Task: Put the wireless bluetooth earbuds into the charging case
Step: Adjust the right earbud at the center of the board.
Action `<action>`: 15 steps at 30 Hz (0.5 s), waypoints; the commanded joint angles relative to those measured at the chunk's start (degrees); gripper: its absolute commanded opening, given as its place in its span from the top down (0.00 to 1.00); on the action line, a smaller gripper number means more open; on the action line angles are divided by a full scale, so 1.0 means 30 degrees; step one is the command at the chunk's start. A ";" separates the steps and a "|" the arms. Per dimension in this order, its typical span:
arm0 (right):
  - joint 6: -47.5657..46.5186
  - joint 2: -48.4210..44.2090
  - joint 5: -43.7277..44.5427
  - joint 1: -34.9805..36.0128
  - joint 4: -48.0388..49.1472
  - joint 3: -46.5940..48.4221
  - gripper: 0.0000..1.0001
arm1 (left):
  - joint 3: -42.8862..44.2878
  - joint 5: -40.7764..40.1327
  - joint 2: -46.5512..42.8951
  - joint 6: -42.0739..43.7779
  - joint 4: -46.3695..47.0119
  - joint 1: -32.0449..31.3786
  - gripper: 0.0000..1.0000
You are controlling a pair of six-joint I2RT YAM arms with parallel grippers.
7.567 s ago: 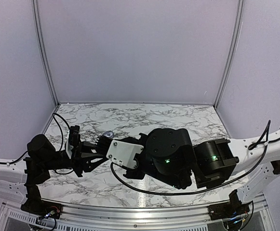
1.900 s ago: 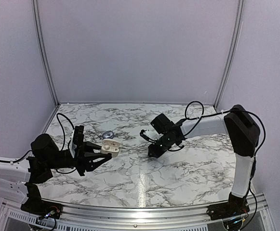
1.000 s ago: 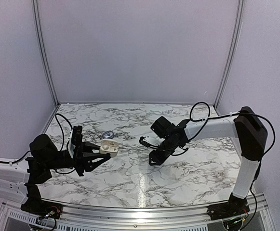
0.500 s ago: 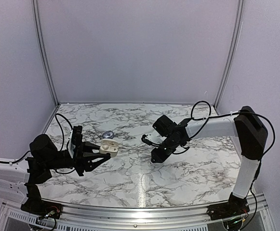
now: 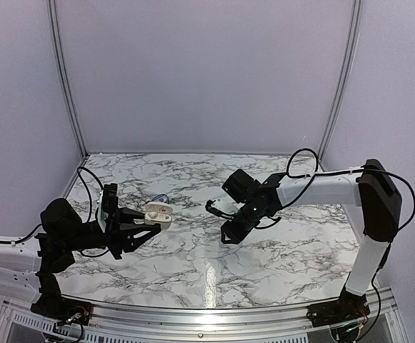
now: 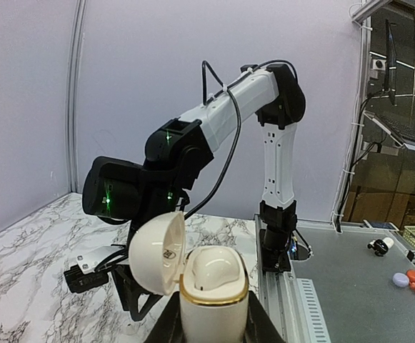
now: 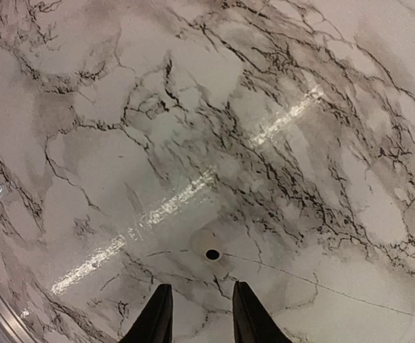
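Observation:
The charging case [image 6: 211, 296] is cream-white with a gold rim. It stands upright in my left gripper [image 6: 211, 325], which is shut on its base. Its lid [image 6: 157, 251] hangs open to the left. A rounded cream shape [image 6: 214, 266] sits inside it, maybe an earbud. In the top view the left gripper [image 5: 148, 223] holds the case [image 5: 158, 214] above the table's left side. One pale earbud [image 7: 211, 251] with a dark hole lies on the marble just ahead of my right gripper [image 7: 198, 320], which is open and empty. In the top view the right gripper [image 5: 226, 233] points down at mid-table and hides that earbud.
A small grey-blue thing [image 5: 160, 199] lies on the marble table [image 5: 193, 264] just behind the held case. The right arm's cable [image 5: 296, 161] loops above its forearm. Purple walls close the back and sides.
The left gripper has held the open case in about the same place. The right gripper has shifted right and much lower over mid-table.

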 commanded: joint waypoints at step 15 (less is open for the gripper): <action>0.0700 -0.0033 0.2157 0.1470 -0.1450 0.2726 0.65 | 0.0240 -0.0349 -0.1041 0.0657 -0.1696 0.0164 1.00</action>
